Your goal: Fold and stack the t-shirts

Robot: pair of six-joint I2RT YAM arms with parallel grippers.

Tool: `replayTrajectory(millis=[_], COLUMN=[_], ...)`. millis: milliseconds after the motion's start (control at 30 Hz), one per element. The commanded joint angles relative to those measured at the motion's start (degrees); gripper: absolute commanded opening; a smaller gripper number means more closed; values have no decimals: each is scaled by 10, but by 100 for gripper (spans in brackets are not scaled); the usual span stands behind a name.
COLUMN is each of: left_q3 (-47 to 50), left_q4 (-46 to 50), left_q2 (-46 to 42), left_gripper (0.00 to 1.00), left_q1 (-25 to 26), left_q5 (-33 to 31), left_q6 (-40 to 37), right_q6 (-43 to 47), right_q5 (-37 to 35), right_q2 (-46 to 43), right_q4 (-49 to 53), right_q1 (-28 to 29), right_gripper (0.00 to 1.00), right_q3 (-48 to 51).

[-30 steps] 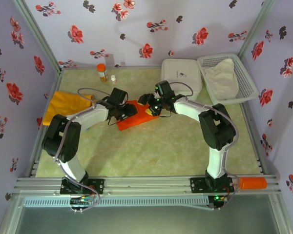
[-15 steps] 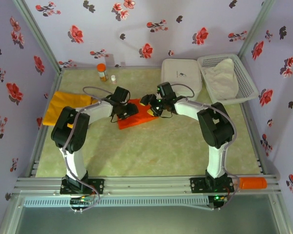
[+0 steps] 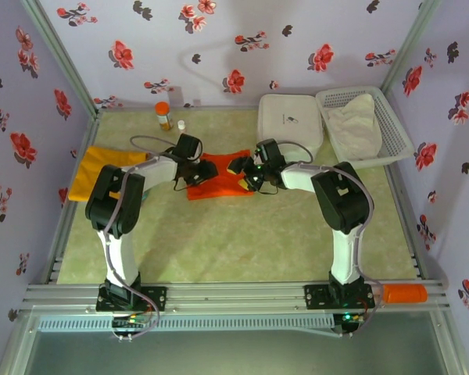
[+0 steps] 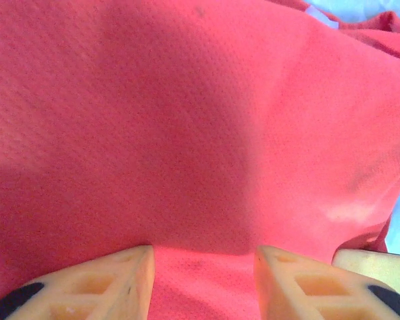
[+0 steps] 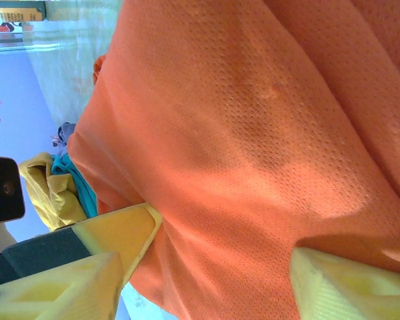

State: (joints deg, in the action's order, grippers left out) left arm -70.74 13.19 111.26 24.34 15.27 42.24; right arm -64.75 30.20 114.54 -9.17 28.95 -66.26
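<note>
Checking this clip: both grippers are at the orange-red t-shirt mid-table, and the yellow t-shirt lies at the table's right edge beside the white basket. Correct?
Not quite. The yellow t-shirt lies at the table's left edge, across from the white basket, as the top external view shows. The left gripper and right gripper are indeed at the orange-red t-shirt mid-table.

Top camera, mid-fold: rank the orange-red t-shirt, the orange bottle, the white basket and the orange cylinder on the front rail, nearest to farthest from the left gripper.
From the left gripper:
1. orange-red t-shirt, directly under it, table centre.
2. orange bottle, at the back, slightly left.
3. white basket, back right corner.
4. orange cylinder, front right, on the rail.
</note>
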Motion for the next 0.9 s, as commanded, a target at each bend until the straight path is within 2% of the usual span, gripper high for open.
replayTrajectory(millis=[0,233,400,600,867], left_q3=[-12,4,56,108,139], left_q4=[55,91,35,-58,-98], left_q2=[-41,-137,-163,-125,-78], left_gripper=[44,45,45,45,44], left_q1=[-18,-1,31,67,65], left_q5=[-12,-7,16,16,9], left_q6=[-35,-17,42,95,93], right_q6=[7,8,-20,-63,-93], right_q5=[-22,-20,-18,-30,-31], right_q2=[-18,-61,-81,-77,-35], right_q4=[45,78,56,-5,-76], right_q1=[-9,-5,14,35,37], right_gripper=[67,68,68,68,68], right_q3=[10,-30,-28,4,66])
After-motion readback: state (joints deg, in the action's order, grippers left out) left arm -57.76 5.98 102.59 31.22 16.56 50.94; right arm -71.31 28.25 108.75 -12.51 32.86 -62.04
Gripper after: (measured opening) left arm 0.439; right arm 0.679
